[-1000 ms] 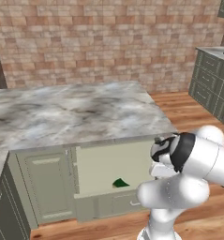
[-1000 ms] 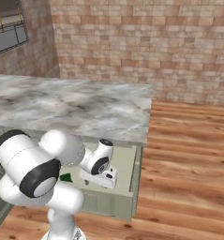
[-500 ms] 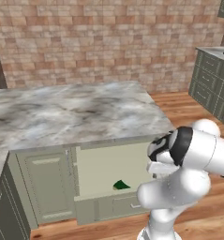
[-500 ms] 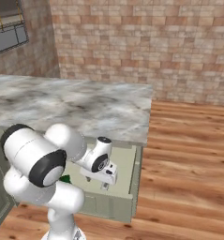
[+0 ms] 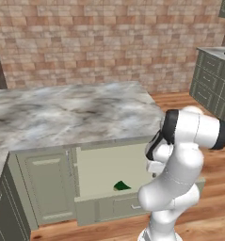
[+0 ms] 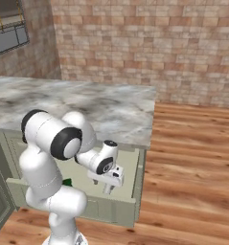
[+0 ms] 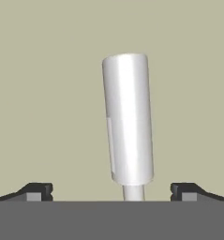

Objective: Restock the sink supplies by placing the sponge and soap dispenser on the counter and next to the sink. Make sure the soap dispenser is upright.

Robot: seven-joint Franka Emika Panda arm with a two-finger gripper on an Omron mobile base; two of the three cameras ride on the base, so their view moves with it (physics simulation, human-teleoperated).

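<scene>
Reaching into an open drawer point(image 6: 135, 167) under the marble counter point(image 5: 71, 113), the hand point(image 6: 108, 185) hangs with its jaws spread wide and grips nothing. In the hand view the two dark fingertips point(image 7: 36, 191) stand well apart at the bottom edge, and the soap dispenser point(image 7: 128, 119) lies between them on the plain beige drawer floor. The dispenser is a smooth grey-silver cylinder with a narrow neck at the end nearest the camera; it lies on its side, slightly tilted in the view, and touches neither fingertip. No label, brand or writing can be read on it, nor on any other surface.

The sponge point(image 5: 122, 186) shows as a small green shape on the drawer floor, near the drawer front, to the left of the arm in the left base view.

The counter top is grey-white veined marble over sage-green cabinets point(image 5: 45, 188). The floor point(image 6: 192, 158) is warm wooden planking. A tan brick wall point(image 5: 109, 42) closes the room behind the counter, a window point(image 6: 8, 28) sits at the upper left of the right base view, and further green cabinets point(image 5: 210, 84) stand along the right of the left base view.
</scene>
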